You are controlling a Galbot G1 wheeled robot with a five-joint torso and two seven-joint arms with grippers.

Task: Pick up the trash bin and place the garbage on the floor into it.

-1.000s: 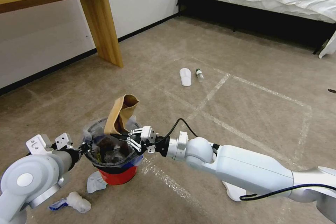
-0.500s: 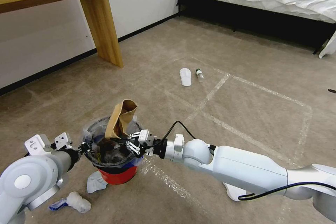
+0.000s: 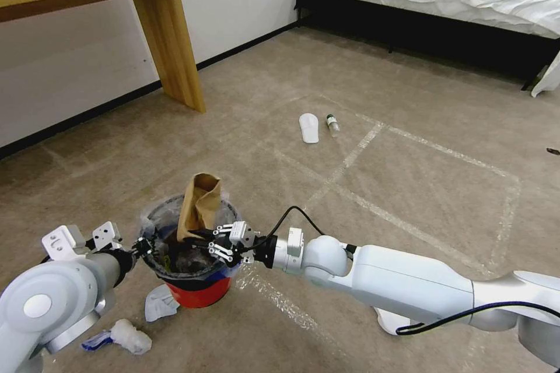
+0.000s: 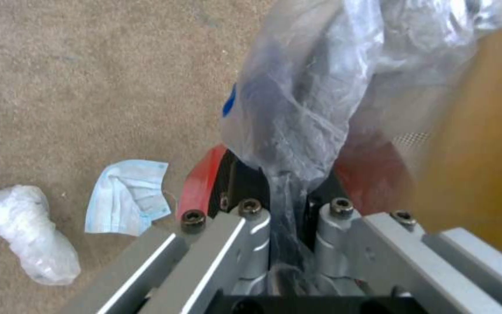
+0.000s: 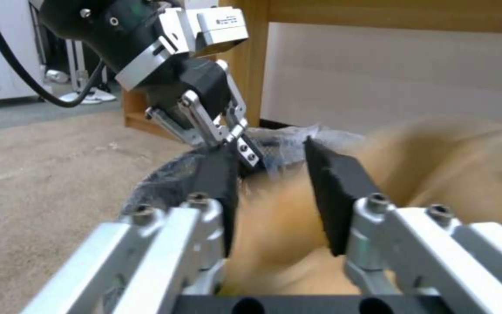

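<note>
Brown paper bag (image 3: 198, 205) now sits lower in the trash bin (image 3: 195, 291) than a second ago; before, it leaned up and outward above the rim, and now it stands more upright with its lower half inside the clear liner. The right gripper (image 3: 217, 240) has moved a little toward the bin and hangs over the rim beside the bag. In the right wrist view its fingers (image 5: 335, 198) are spread apart, with the bag between them but not squeezed, so I judge the bag is released. The left gripper (image 3: 140, 245) stays at the opposite side of the rim, its fingers (image 4: 250, 226) clenched on the rim and the plastic liner (image 4: 303, 109), keeping the bin steady.

This means one piece of garbage is almost delivered, although the bag still sticks up from the bin. More litter waits on the floor (image 3: 408, 145): a blue face mask (image 3: 156, 302) and a crumpled white wad (image 3: 127, 335) just beside the bin, and a white slipper (image 3: 308, 127) with a small bottle (image 3: 332, 125) well apart, near the tape lines.
</note>
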